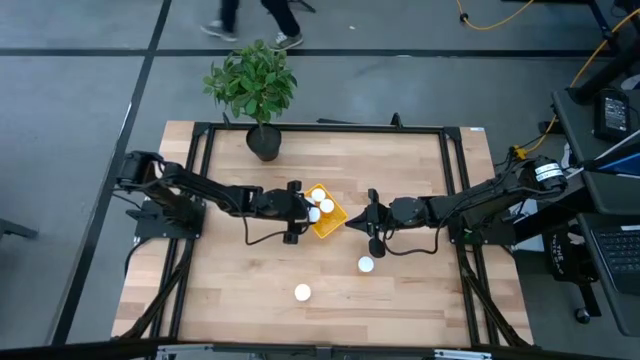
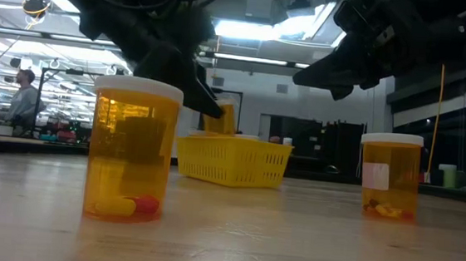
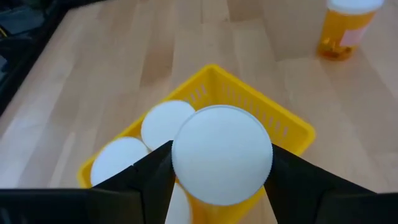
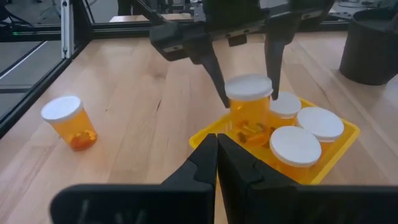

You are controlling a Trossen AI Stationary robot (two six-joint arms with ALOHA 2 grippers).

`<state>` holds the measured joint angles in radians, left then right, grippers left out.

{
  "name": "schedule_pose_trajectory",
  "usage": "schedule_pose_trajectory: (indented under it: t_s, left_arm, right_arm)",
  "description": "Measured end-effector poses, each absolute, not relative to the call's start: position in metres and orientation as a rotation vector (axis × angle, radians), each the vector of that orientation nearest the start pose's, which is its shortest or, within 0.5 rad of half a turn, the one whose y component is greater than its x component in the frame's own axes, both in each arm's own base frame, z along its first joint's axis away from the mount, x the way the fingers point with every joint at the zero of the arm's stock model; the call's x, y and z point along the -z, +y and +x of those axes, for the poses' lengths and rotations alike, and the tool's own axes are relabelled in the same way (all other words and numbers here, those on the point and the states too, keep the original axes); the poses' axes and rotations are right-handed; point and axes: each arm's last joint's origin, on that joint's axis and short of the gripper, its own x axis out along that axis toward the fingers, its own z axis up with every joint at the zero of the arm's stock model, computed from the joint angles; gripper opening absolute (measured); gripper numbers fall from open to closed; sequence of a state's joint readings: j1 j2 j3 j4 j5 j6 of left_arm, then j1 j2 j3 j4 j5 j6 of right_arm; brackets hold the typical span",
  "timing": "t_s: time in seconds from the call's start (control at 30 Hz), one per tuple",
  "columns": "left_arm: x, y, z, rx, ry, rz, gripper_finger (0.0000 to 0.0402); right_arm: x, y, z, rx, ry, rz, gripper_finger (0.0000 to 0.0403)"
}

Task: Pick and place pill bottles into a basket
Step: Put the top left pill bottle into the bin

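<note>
Left tool [image 4: 249, 62] grips a bottle [image 4: 249, 109] by its cap, poised over the yellow basket [image 1: 330, 222], where three bottles already stand. Right tool [image 4: 216, 155] waits shut just beside it. We judge the remaining space tight: released off-centre, the bottle could land on a neighbour's cap and topple out.
</note>
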<state>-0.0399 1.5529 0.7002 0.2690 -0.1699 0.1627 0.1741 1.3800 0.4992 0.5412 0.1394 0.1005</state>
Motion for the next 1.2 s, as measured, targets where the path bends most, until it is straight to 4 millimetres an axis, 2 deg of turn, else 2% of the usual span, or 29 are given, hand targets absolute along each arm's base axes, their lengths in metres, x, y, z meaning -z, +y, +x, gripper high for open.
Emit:
schedule_pose_trajectory:
  t_s: [0.67, 1.0, 1.2]
  left_arm:
    - [-0.152, -0.007, 0.307, -0.078, 0.632, 0.222, 0.0212]
    - [-0.152, -0.007, 0.307, -0.078, 0.631, 0.221, 0.0213]
    - [-0.152, -0.006, 0.307, -0.094, 0.635, 0.227, 0.0233]
  right_arm:
    - [-0.180, 0.042, 0.260, -0.018, 0.337, 0.044, 0.0016]
    - [-0.180, 0.042, 0.260, -0.018, 0.337, 0.043, 0.0016]
    - [-0.180, 0.042, 0.260, -0.019, 0.337, 0.043, 0.0016]
